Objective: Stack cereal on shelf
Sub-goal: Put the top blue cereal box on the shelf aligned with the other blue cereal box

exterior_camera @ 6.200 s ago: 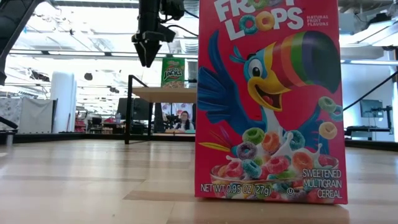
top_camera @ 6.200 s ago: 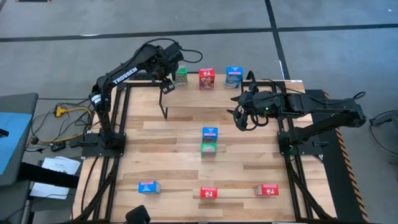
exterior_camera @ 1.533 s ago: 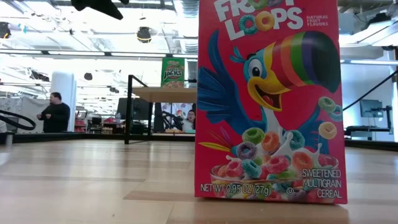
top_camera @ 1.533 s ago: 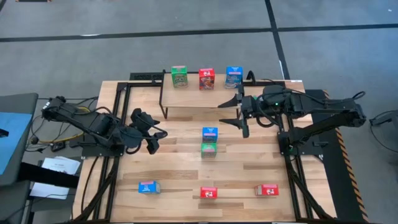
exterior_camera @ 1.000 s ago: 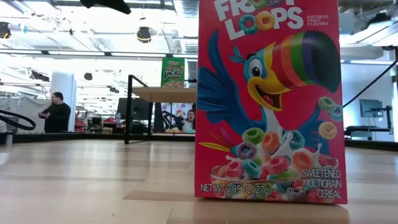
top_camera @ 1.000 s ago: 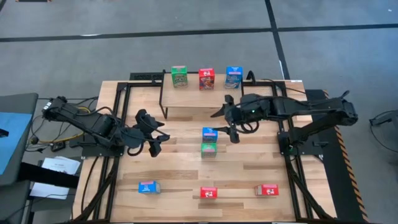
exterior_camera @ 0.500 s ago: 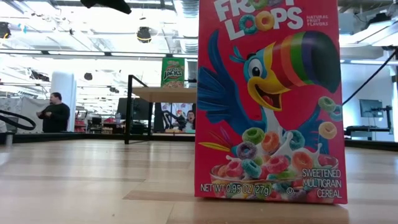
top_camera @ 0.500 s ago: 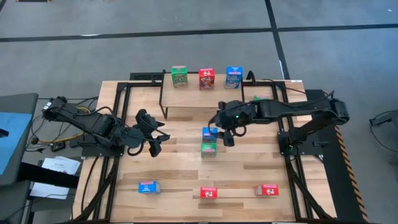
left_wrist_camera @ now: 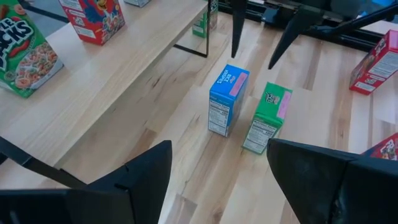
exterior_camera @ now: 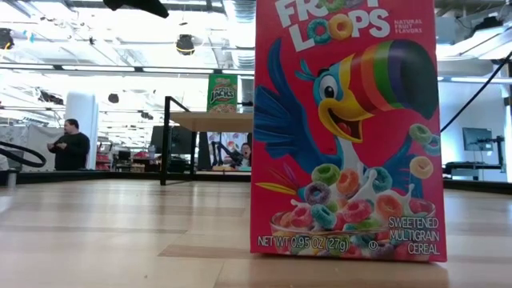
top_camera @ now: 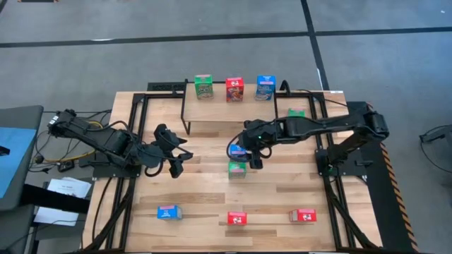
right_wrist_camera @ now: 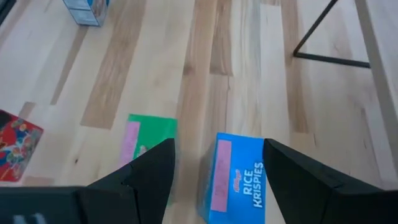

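my right gripper is out over the middle of the table, fingers spread apart, right above the blue rice krispies box. the wrist camera looks down between the two fingers straight onto that box's top; nothing is held in them. i can't tell if a fingertip touches the box.

the blue box stands upright mid-table, and a green box stands just beside it on the near side. from the left wrist camera i see the pair side by side, blue and green, with the right arm's finger tips hanging just above them.

the shelf sits at the far edge of the table. three boxes stand on it in a row: green on the left, red in the middle, blue on the right.

near edge of the table, three more in a row, well apart: a blue box on the left, a red one centre, another red one on the right. another green box shows just right of the shelf, partly behind the right arm.

my left gripper waits raised over the left side of the table, fingers apart, empty, pointing toward the middle pair.

the low camera is mostly filled by a red froot loops box; the shelf with a green box shows behind. a person stands in the room beyond.
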Tool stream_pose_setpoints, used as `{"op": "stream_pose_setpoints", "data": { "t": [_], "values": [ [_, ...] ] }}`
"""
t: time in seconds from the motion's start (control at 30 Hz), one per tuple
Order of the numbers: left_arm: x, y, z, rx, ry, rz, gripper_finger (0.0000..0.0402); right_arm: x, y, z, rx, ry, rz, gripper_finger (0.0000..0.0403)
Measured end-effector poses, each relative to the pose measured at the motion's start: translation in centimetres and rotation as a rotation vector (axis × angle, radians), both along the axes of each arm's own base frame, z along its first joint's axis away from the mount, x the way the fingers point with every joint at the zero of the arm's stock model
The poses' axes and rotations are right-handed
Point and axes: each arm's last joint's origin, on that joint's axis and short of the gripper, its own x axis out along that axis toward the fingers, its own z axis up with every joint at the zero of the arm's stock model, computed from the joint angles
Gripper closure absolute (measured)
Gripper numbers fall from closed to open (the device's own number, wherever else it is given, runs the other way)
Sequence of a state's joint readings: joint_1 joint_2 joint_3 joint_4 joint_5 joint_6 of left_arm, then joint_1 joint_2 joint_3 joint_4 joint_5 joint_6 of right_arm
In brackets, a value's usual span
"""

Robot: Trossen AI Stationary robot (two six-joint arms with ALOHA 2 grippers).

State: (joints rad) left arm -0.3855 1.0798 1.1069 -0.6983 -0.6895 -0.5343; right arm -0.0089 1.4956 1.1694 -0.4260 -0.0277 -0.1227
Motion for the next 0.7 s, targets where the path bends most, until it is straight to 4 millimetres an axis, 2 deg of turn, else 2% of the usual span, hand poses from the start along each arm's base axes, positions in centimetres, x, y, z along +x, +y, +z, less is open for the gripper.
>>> {"op": "stream_pose_setpoints", "data": {
  "t": [0.27,0.53,0.7],
  "values": [
    [0.0,0.0,0.0,-0.005,-0.003,0.004,0.015,-0.2,0.9,0.0,0.051,0.009,-0.02,0.0135],
    [0.0,0.0,0.0,-0.008,-0.005,0.007,0.015,-0.3,2.6,-0.1,0.057,0.027,0.027,0.0135],
    [0.0,0.0,0.0,-0.009,-0.005,0.007,0.015,-0.3,2.6,-0.1,0.035,0.025,0.006,0.0135]
  ]
}}
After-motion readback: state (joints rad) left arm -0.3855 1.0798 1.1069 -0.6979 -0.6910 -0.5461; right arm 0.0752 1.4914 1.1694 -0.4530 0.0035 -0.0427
